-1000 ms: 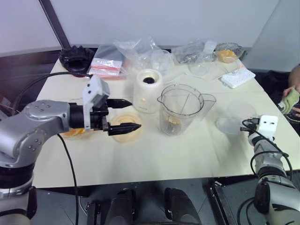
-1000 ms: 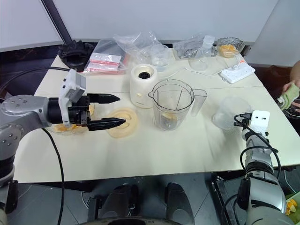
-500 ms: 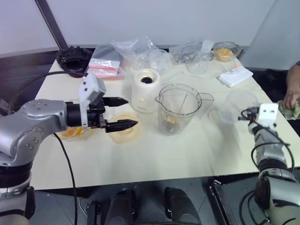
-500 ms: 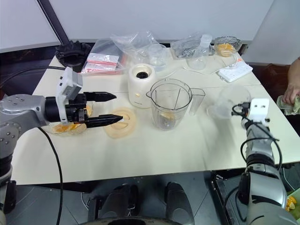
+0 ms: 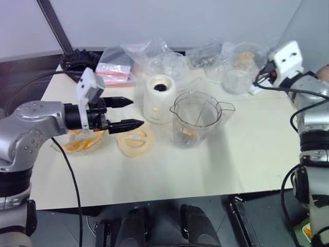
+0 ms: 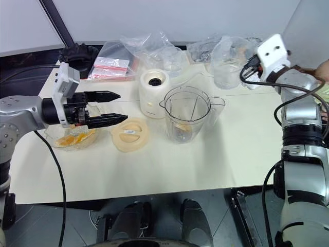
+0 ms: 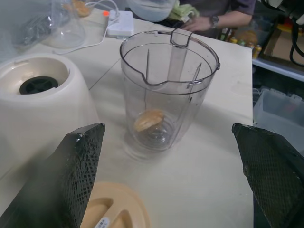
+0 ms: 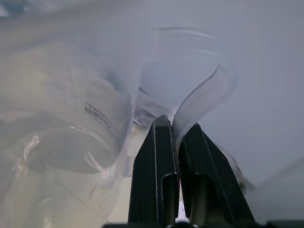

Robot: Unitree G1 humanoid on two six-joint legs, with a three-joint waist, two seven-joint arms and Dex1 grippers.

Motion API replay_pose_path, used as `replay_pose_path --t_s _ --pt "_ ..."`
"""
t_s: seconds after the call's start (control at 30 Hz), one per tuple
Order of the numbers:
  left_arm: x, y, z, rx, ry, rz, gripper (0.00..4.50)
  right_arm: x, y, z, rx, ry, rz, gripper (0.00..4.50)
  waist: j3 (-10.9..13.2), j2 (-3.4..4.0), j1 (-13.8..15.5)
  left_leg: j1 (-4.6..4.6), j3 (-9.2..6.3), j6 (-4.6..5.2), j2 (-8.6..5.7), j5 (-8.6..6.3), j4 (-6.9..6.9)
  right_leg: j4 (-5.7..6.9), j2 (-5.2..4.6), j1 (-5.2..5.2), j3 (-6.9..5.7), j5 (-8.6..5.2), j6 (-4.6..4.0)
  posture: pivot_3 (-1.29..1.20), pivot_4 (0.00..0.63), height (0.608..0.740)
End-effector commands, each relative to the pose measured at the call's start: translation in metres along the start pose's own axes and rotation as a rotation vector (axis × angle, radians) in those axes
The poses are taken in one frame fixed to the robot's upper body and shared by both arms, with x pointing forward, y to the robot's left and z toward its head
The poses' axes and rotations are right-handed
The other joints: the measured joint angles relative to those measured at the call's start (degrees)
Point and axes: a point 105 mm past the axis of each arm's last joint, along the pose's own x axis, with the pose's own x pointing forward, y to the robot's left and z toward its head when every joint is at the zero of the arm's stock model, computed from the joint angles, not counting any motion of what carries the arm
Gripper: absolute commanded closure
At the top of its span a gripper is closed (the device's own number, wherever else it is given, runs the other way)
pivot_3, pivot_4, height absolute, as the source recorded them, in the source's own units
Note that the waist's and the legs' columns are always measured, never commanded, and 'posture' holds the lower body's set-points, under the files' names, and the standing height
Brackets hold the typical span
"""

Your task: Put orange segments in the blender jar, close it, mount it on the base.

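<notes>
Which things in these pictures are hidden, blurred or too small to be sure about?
- Right gripper: shut on a thin clear plastic container; the right wrist view is too hazy to tell what it is.
- Blender jar: one orange segment lies at the bottom; the blades are not clear through the plastic.
- Glass bowl: the left gripper, open, covers part of it, so its segments cannot be counted.
- Clear bags: their contents are too small to tell.

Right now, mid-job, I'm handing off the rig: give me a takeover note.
Left gripper open, hovering by the glass bowl of orange segments.
Right gripper shut on a clear plastic cup, raised at the table's far right.
Blender jar stands open beside the base, one segment inside; lid lies on the table.
Left: more segments in, lid on, jar onto base.
</notes>
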Motion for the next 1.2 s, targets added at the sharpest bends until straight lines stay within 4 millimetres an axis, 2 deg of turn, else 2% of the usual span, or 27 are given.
replay_pose_path --t_s 0.03,0.27,0.6,1.2 --pt "-0.004 -0.001 0.011 0.048 -0.035 0.007 0.0 0.001 -0.004 0.042 -0.195 -0.095 0.022 4.46 0.0 -0.01 -0.01 0.0 0.01 0.0 0.0 0.0 0.0 0.0 -0.01 0.0 0.0 0.0 0.0 0.0 0.15 0.74" --pt "-0.003 -0.001 0.007 0.049 -0.021 0.007 0.0 0.003 0.011 0.055 -0.479 -0.117 0.068 4.46 0.02 -0.03 -0.02 0.01 0.03 -0.01 0.0 0.0 0.0 0.02 -0.01 -0.03 0.0 0.0 0.0 0.0 0.15 0.74" --pt "0.0 -0.003 0.006 0.048 -0.024 0.001 0.0 0.006 0.01 0.069 -0.742 -0.179 0.02 4.46 0.02 -0.03 -0.28 0.01 0.09 -0.01 0.0 0.0 0.01 0.03 -0.02 -0.07 0.0 0.0 -0.01 0.0 0.15 0.74" --pt "0.002 -0.005 0.007 0.046 -0.029 0.001 0.0 0.011 0.017 0.077 -0.907 -0.243 0.009 4.46 0.02 -0.04 -0.31 0.02 0.11 -0.02 0.01 0.01 0.01 0.04 -0.03 -0.07 0.02 0.0 -0.01 0.0 0.15 0.74"
